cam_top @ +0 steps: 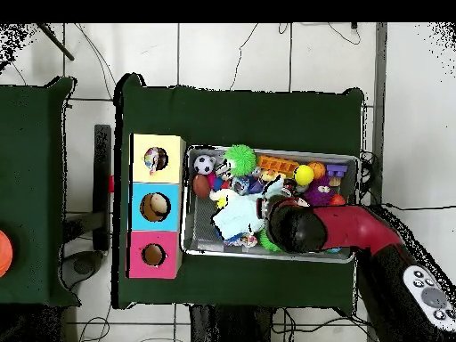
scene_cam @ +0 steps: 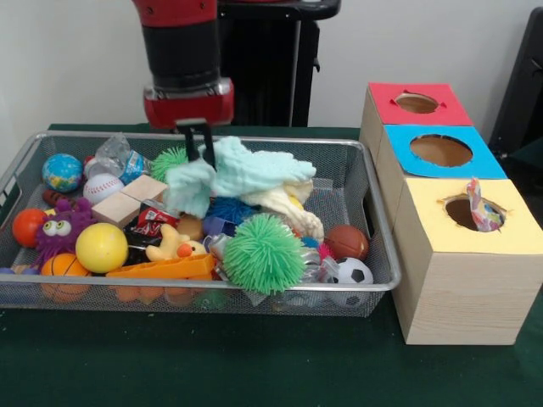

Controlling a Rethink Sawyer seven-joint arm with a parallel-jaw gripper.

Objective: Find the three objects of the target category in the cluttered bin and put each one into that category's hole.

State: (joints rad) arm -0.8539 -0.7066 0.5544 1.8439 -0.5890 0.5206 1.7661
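The wire-mesh bin (scene_cam: 386,246) sits on the green table, full of toys; it also shows in the overhead view (cam_top: 267,255). My gripper (scene_cam: 201,155) hangs over the bin's back middle, its tips down at the edge of a pale mint cloth (scene_cam: 242,172). In the overhead view the arm's wrist (cam_top: 291,227) covers it. One patterned soft piece (scene_cam: 482,210) sticks out of the yellow-topped box's hole (scene_cam: 462,212), which shows in the overhead view too (cam_top: 156,160). I see no other patterned piece clearly in the clutter.
The blue-topped box (scene_cam: 441,151) and the red-topped box (scene_cam: 417,103) stand behind the yellow one, right of the bin. In the bin lie a green spiky ball (scene_cam: 264,253), a yellow ball (scene_cam: 101,247), a soccer ball (scene_cam: 353,271), a purple monster (scene_cam: 59,227) and wooden blocks (scene_cam: 129,200).
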